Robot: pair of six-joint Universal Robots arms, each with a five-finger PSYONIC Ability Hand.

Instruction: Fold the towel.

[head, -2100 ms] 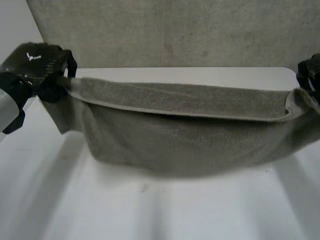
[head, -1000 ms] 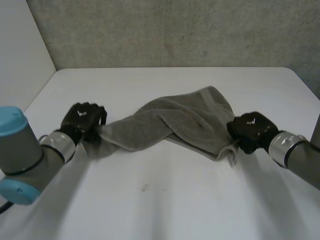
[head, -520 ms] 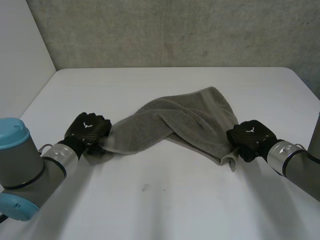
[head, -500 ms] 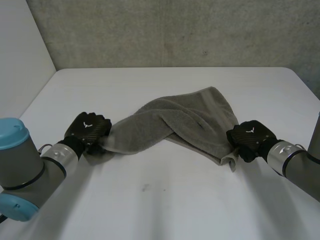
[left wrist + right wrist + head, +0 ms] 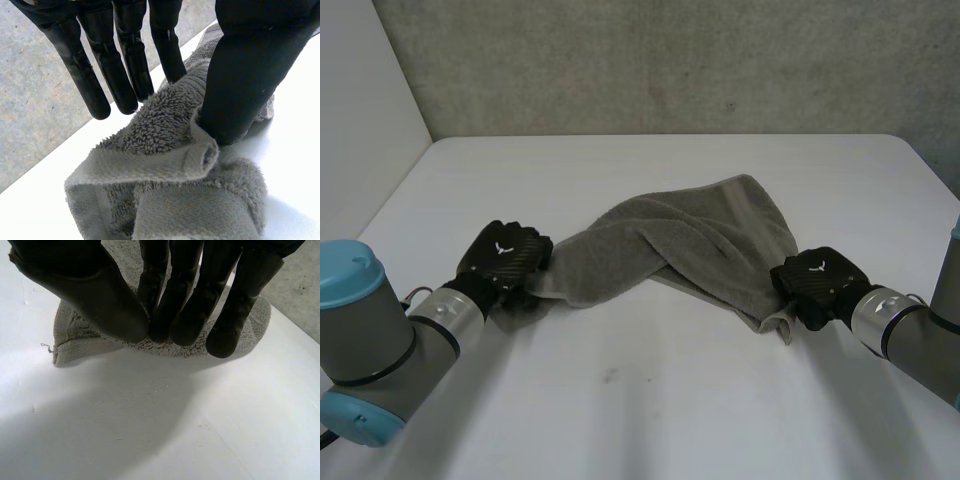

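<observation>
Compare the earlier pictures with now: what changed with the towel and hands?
The towel, earlier held up stretched between both hands, was lowered onto the table and lies bunched. Since then the left hand edged towards the towel's middle, the right hand slightly towards the camera. Both stay gripping its ends.

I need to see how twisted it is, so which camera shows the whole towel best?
The head view: the whole towel lies twisted and bunched on the table between the left hand and the right hand. The left wrist view gives its rumpled end close up; the right wrist view, a hemmed corner.
</observation>
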